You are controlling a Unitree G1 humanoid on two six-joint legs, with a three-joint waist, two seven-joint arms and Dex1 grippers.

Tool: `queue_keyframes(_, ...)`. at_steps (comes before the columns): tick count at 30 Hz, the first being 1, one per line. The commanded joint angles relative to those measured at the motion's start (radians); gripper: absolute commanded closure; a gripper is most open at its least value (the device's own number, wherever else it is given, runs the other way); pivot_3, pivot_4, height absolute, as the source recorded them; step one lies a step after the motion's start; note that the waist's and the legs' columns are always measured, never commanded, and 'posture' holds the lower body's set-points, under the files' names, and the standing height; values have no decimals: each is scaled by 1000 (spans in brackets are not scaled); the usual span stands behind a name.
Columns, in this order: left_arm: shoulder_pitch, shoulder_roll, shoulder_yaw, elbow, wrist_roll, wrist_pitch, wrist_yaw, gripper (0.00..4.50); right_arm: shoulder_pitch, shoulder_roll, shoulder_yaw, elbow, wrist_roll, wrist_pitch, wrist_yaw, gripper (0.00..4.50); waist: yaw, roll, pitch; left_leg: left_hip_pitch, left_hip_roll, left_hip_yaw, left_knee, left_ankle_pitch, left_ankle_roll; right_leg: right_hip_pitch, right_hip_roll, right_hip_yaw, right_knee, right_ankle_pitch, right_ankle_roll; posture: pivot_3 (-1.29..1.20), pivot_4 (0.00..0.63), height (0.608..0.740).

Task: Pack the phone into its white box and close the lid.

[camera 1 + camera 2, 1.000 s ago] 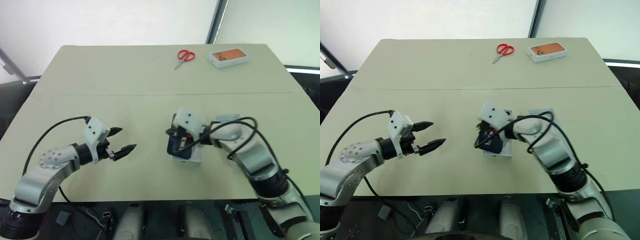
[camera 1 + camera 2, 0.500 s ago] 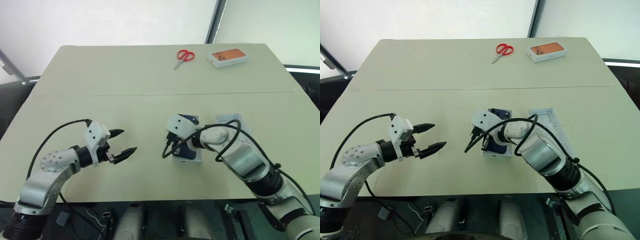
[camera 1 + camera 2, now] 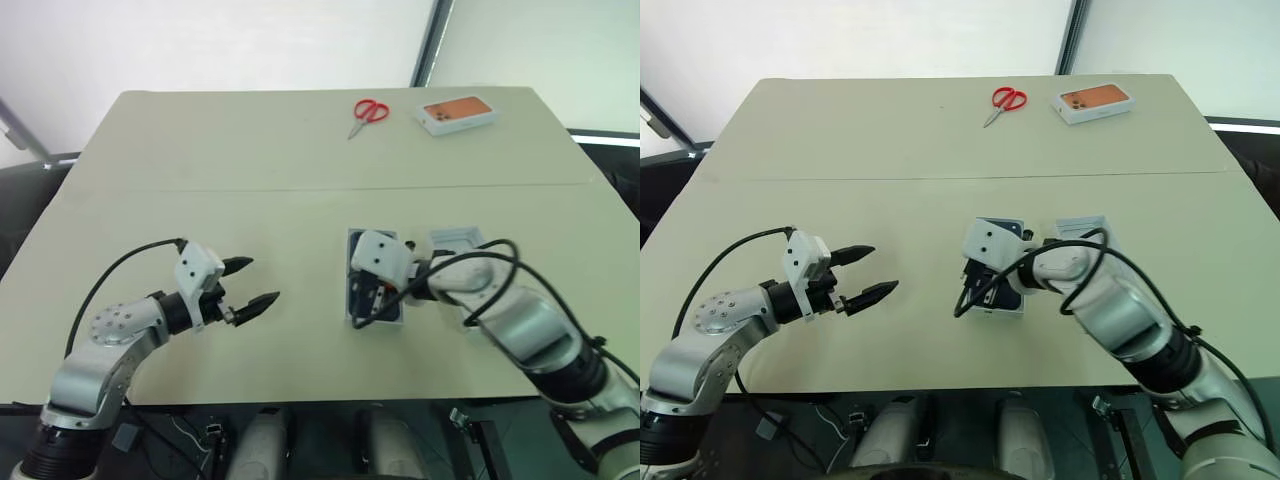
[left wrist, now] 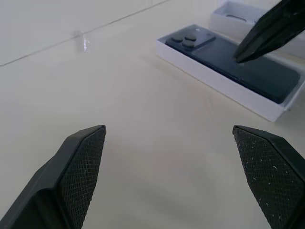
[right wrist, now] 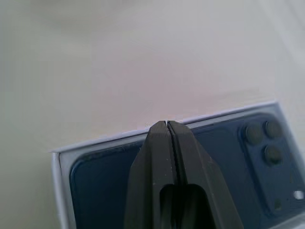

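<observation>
Beige table point(image 3: 250, 150) w/ seam, white wall point(image 3: 200, 40) behind, dark floor.

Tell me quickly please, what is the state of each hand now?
Left hand: open, holding nothing, above the table.
Right hand: closed, holding nothing, its tips over the phone lying in the white box.

Slim dark navy-blue phone point(image 4: 238, 64) lying in shallow white carton box point(image 4: 209, 81) near the table's point(image 3: 250, 160) front edge, white lid point(image 3: 1085, 232) just right, red-handled scissors point(image 3: 368, 114) and orange-pictured box point(image 3: 458, 115) toward far right corner.
</observation>
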Motion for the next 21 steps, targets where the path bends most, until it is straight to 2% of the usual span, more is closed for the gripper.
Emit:
queue_keyframes(1, -12, -12, 10, -24, -6, 7, 15, 36, 64, -87, -124, 2, 24, -118, 63, 4500, -1, 0, 0, 0, 0, 0, 0, 0, 0, 0, 0, 0, 0, 0, 0, 0, 150, 697)
queue_keyframes(4, -9, -17, -4, -27, 4, 14, 26, 36, 145, -174, -213, 67, 21, -221, 109, 4500, 1, 0, 0, 0, 0, 0, 0, 0, 0, 1, 0, 0, 0, 0, 0, 0, 150, 697)
queue_keyframes(10, -42, -35, -26, -11, 8, 57, 46, 36, 218, -242, -290, 143, 2, -294, 121, 4500, -3, 0, 0, 1, 2, 0, 0, 0, 0, 0, 2, 0, 1, 0, 0, 0, 150, 697)
queue_keyframes(14, -83, -31, -77, 22, 42, 79, 32, 36, 246, -260, -282, 142, -12, -309, 125, 4500, -1, 0, 0, 1, 1, 1, 0, 0, 0, 1, 1, 0, 1, 0, 0, 0, 150, 697)
queue_keyframes(17, -134, -36, -134, 67, 79, 85, 19, 892, 260, -252, -246, 139, -38, -319, 117, 4500, 0, 0, 0, 1, 1, 0, 1, 0, 0, 1, 1, 0, 1, 0, 0, 0, 150, 697)
queue_keyframes(19, -160, -43, -158, 88, 90, 90, 10, 1895, 261, -241, -230, 144, -49, -319, 111, 4500, -1, 0, 0, 1, 1, 1, 1, 0, 0, 1, 2, 0, 1, 0, 0, 0, 150, 697)
queue_keyframes(21, -275, -65, -266, 151, 151, 152, 7, 2941, 255, -211, -190, 162, -73, -308, 88, 4500, 2, 0, 0, 1, 1, 0, 1, 0, 0, 1, 1, 0, 1, 0, 0, 0, 150, 697)
